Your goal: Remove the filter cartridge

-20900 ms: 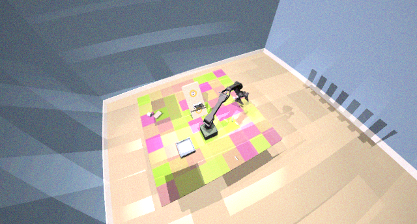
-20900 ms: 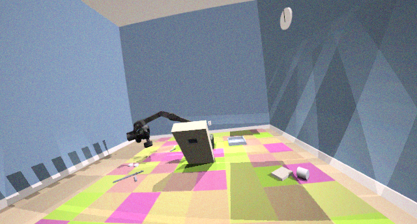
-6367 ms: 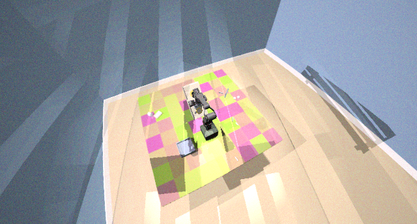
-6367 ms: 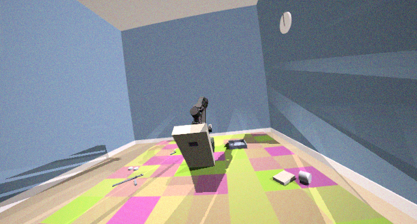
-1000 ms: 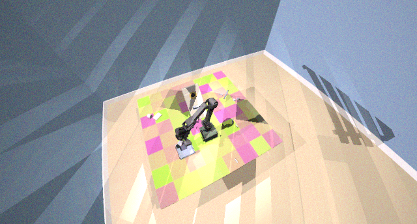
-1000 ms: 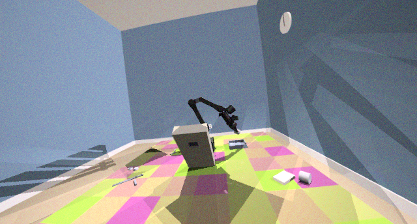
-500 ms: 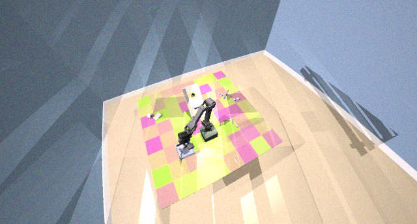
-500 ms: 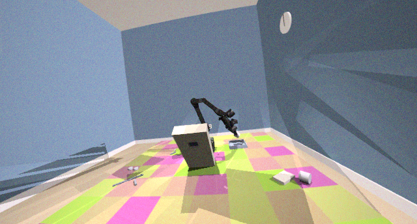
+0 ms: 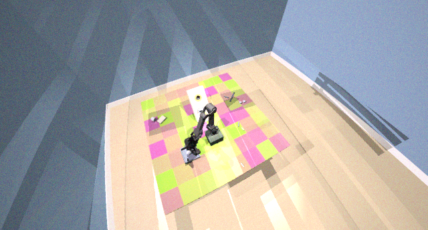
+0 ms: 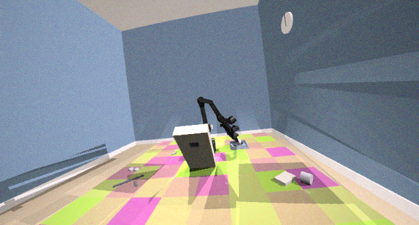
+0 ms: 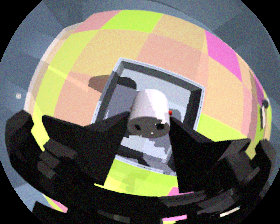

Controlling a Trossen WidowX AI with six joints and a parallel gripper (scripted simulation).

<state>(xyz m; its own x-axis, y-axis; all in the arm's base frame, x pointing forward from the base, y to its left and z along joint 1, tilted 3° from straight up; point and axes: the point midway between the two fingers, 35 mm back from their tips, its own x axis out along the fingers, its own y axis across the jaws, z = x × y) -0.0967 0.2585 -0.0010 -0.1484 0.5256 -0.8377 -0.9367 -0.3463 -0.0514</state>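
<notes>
The white round filter cartridge (image 11: 151, 104) (image 10: 239, 141) is out of the panel, and its dark end face with two slots shows between the fingers in the wrist view. My gripper (image 11: 148, 117) is shut on the cartridge, low over the tray. The grey square tray (image 11: 197, 102) (image 9: 184, 158) (image 10: 233, 147) has raised walls and surrounds the cartridge in the wrist view. Whether the cartridge touches the tray floor cannot be told. The white service panel (image 9: 192, 93) (image 10: 200, 157) stands away from the tray, with a dark round opening in its face.
A pale block (image 9: 162, 119) (image 10: 285, 178) and a grey-white cylinder (image 9: 153, 119) (image 10: 306, 178) lie on the coloured mat on one side of the panel. A dark rod (image 9: 232, 97) (image 10: 128, 181) and small pale pieces (image 10: 133, 169) lie on the other side.
</notes>
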